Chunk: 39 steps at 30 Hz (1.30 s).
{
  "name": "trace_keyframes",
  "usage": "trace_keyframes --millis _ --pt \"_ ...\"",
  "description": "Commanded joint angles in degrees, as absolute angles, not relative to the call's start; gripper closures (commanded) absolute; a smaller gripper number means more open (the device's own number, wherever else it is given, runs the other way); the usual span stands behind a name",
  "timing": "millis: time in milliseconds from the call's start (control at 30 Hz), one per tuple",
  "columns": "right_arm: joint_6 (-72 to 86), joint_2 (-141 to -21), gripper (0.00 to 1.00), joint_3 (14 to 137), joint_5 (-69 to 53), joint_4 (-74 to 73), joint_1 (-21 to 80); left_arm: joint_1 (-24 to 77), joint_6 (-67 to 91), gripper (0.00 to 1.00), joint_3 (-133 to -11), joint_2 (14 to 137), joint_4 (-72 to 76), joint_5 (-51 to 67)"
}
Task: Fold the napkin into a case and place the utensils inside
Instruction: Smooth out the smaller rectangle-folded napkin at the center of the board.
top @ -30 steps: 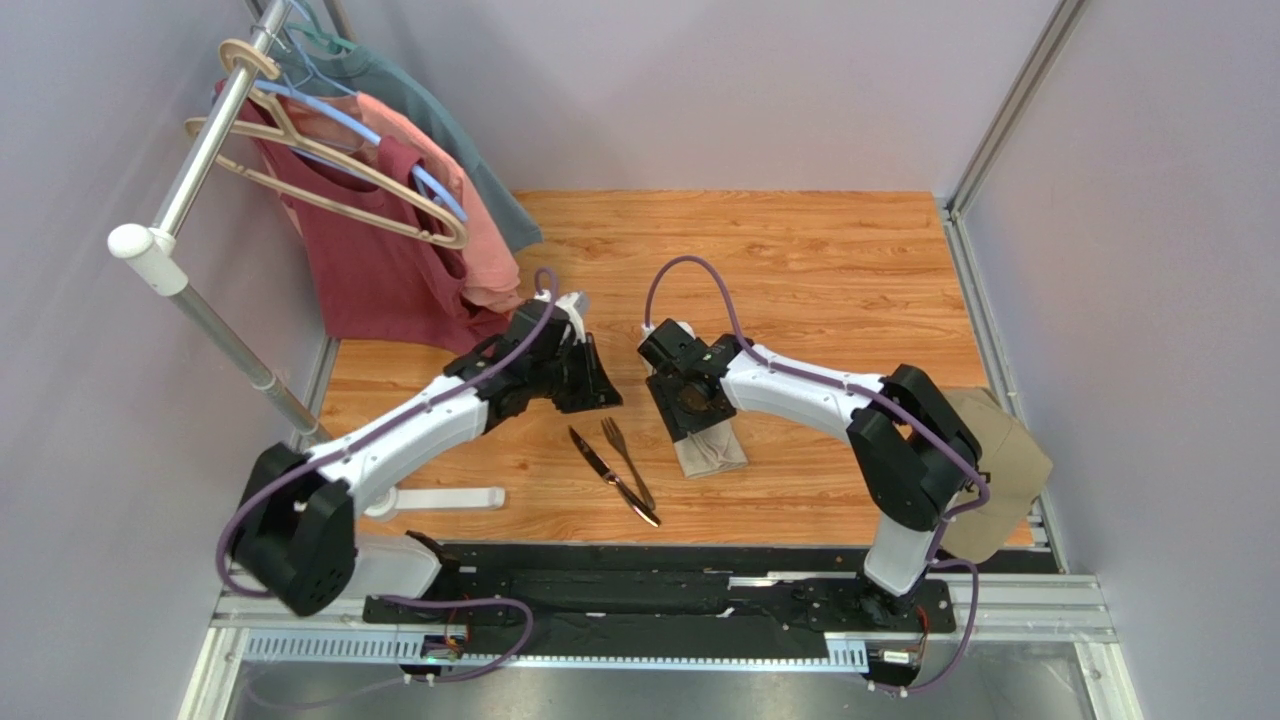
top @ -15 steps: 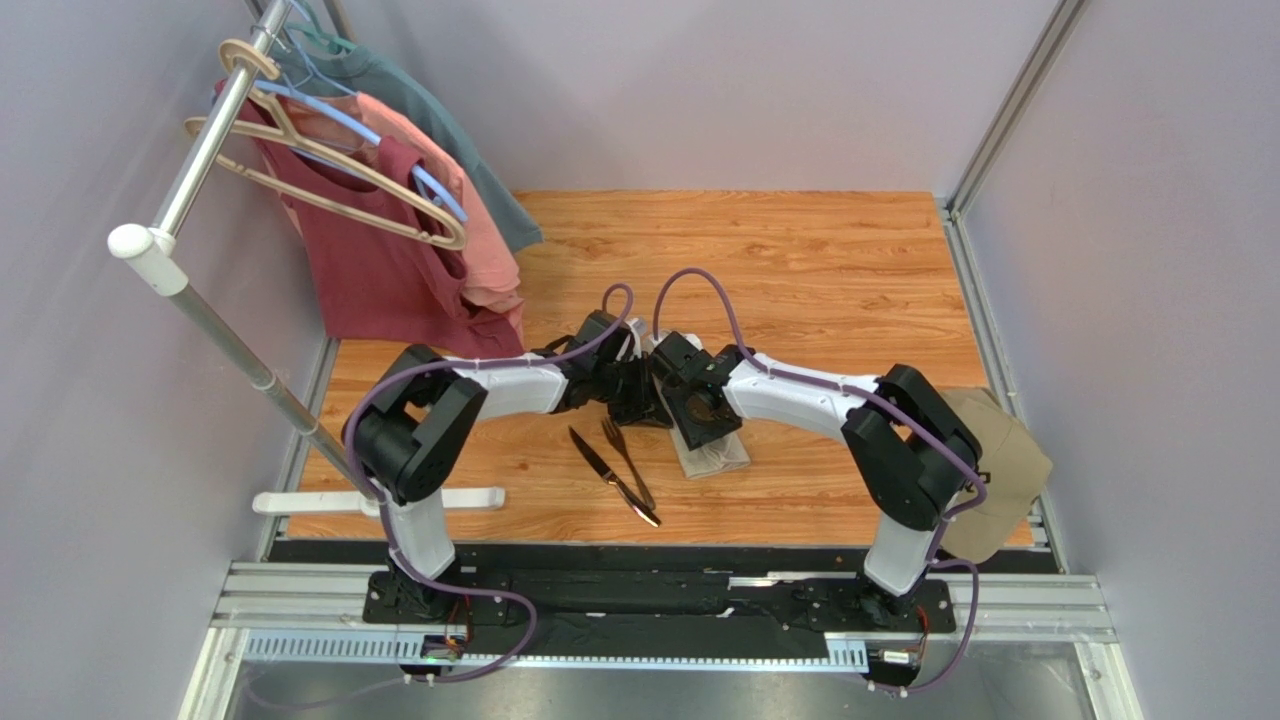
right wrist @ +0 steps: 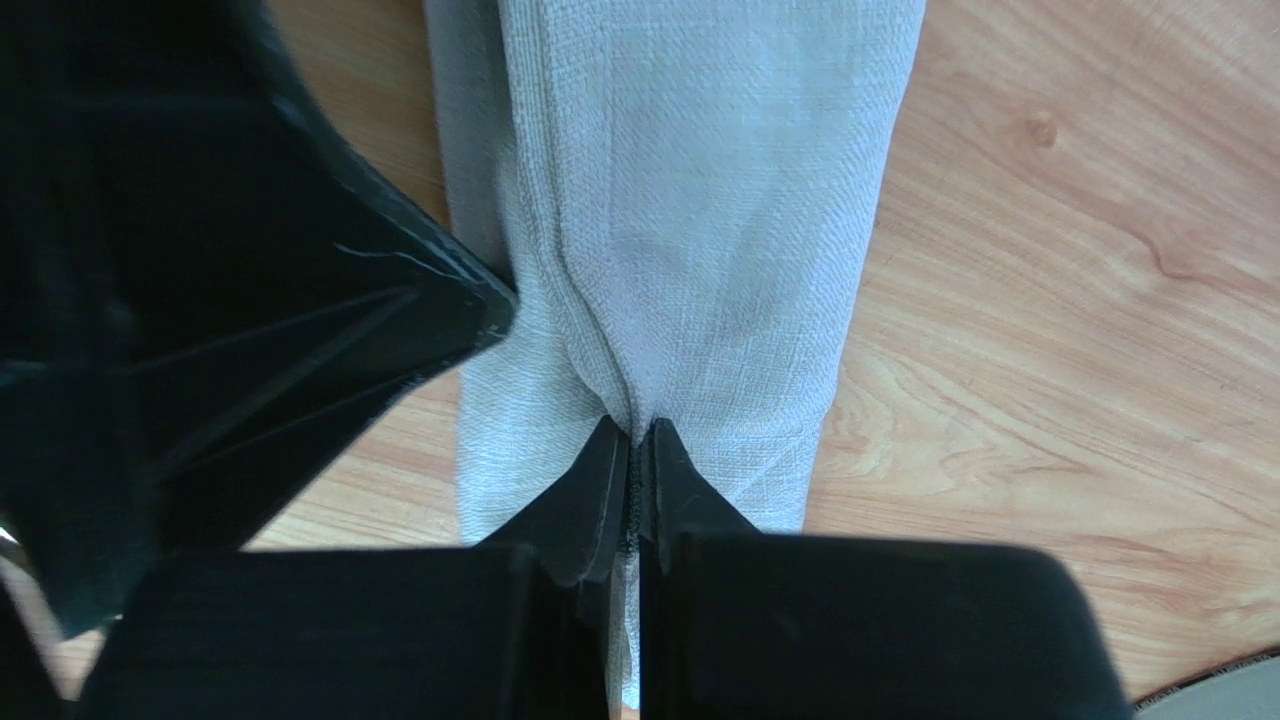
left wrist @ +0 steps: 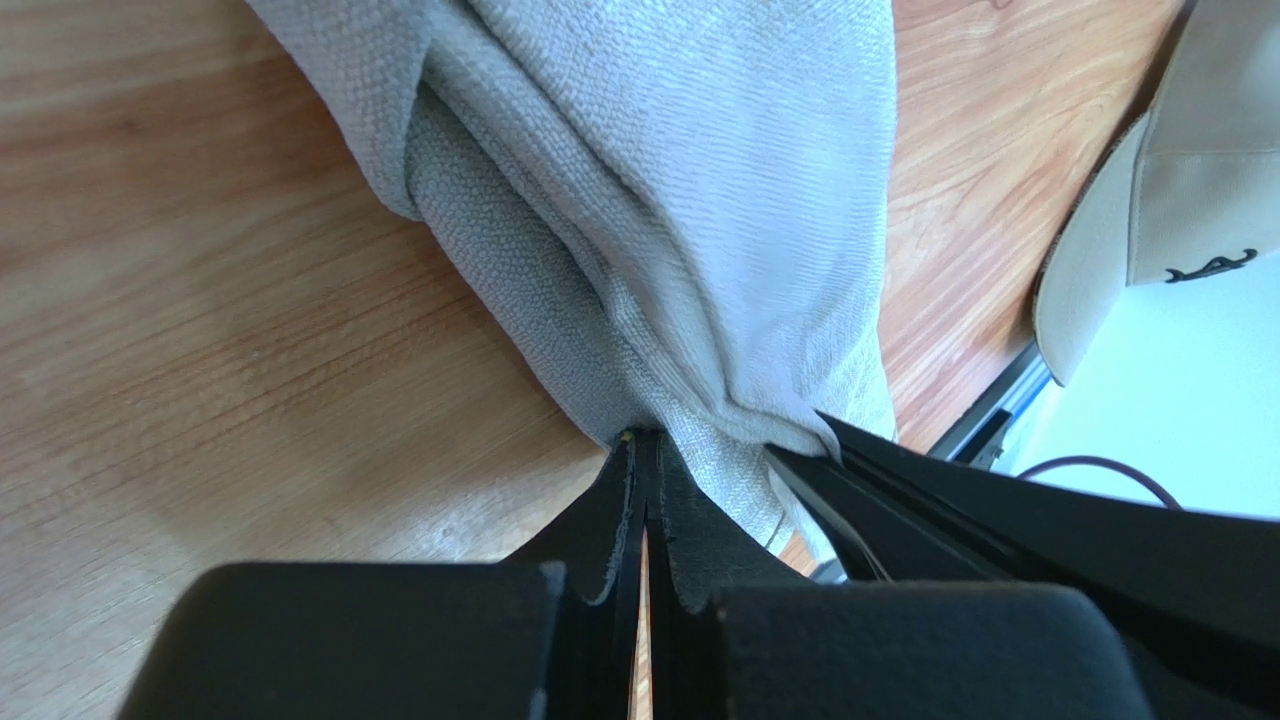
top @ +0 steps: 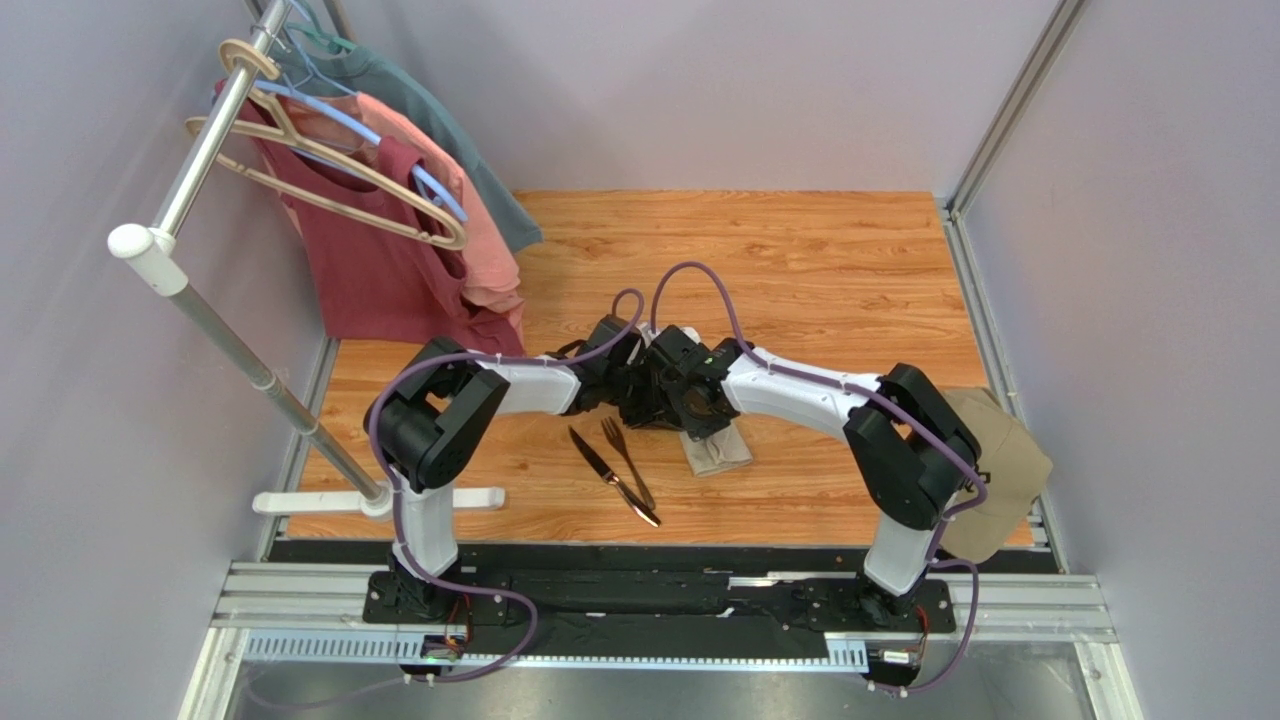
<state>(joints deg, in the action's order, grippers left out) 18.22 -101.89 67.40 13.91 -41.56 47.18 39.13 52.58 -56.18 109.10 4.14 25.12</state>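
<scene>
On wood-grain table [top: 842, 255], narrow woven beige napkin [right wrist: 706, 195]

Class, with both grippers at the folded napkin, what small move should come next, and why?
Probably ease the pinched layers slightly apart to open a pocket: the left gripper and right gripper are both shut on the napkin, while the fork and knife lie outside, beside it.
</scene>
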Motion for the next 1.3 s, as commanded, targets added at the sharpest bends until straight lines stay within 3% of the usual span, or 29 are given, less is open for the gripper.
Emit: trace_keyframes --millis 0,333,567,867,1267 --pt "19.77 -99.41 1.00 71.63 12.93 -43.41 47.37 40.60 52.56 0.99 -56.78 110.39 4.05 22.68" --pt "21.88 -100.89 1.00 70.40 3.52 -40.88 47.29 40.69 52.38 0.99 -56.08 108.64 3.61 21.97" --pt "24.17 -101.07 1.00 62.85 -1.03 -32.79 44.05 40.69 50.80 0.98 -54.67 105.30 2.20 21.09" --pt "23.64 -102.04 0.99 58.01 -4.92 -26.37 41.57 38.86 47.20 0.85 -53.61 98.09 -4.83 17.41" --pt "23.47 -100.46 0.99 56.78 -5.27 -25.31 41.48 36.04 46.58 0.93 -65.47 107.74 -2.02 26.89"
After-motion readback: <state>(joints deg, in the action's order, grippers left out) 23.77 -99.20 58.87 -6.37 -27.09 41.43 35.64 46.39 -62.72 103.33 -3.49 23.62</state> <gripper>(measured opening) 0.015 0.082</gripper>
